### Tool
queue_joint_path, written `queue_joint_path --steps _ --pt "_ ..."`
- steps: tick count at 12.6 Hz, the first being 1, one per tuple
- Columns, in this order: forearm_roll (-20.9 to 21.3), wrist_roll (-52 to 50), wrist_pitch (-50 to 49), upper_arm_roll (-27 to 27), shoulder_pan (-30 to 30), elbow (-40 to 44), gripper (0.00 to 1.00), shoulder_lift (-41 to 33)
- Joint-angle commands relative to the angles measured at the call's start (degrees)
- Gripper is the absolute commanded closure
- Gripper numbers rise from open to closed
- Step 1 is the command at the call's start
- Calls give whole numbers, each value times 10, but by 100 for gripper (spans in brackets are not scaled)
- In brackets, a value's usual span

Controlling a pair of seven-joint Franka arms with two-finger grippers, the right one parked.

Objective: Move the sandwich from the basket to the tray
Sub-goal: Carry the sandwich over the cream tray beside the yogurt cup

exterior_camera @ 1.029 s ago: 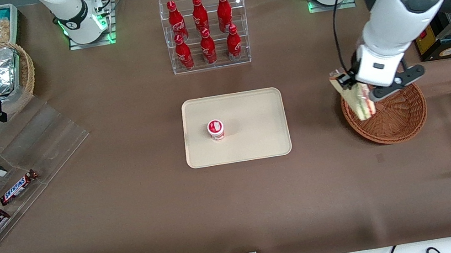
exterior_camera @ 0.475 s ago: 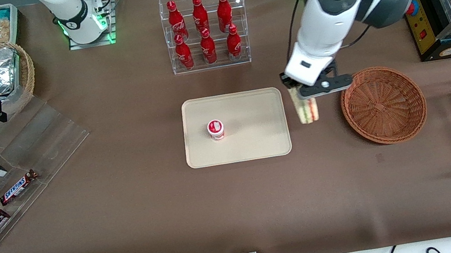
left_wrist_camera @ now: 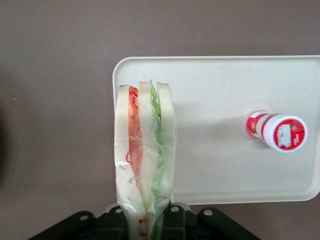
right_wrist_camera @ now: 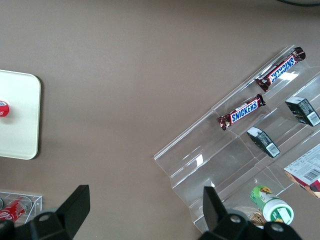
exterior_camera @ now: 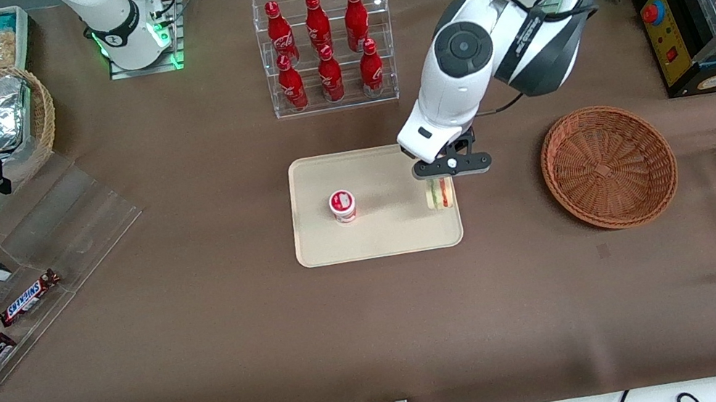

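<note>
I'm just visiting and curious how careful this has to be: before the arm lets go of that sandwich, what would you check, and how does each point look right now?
1. Gripper shut on the sandwich: ok.
2. Sandwich over the tray, not the bare table: ok, though close to the tray's edge nearest the basket.
3. Landing spot clear of the small red-capped cup: ok, they are apart.
4. Basket emptied: ok.
5. Sandwich already touching the tray surface: cannot tell.
6. Sandwich will stay upright once released: cannot tell; it hangs on its narrow side.
</note>
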Motion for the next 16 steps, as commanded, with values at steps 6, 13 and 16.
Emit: queue_joint_path --steps 6,13,16 --pt "51 -5 21 1 -26 17 99 76" --pt "82 -32 44 1 -34 17 91 120" --pt "85 -39 51 1 -34 17 76 132"
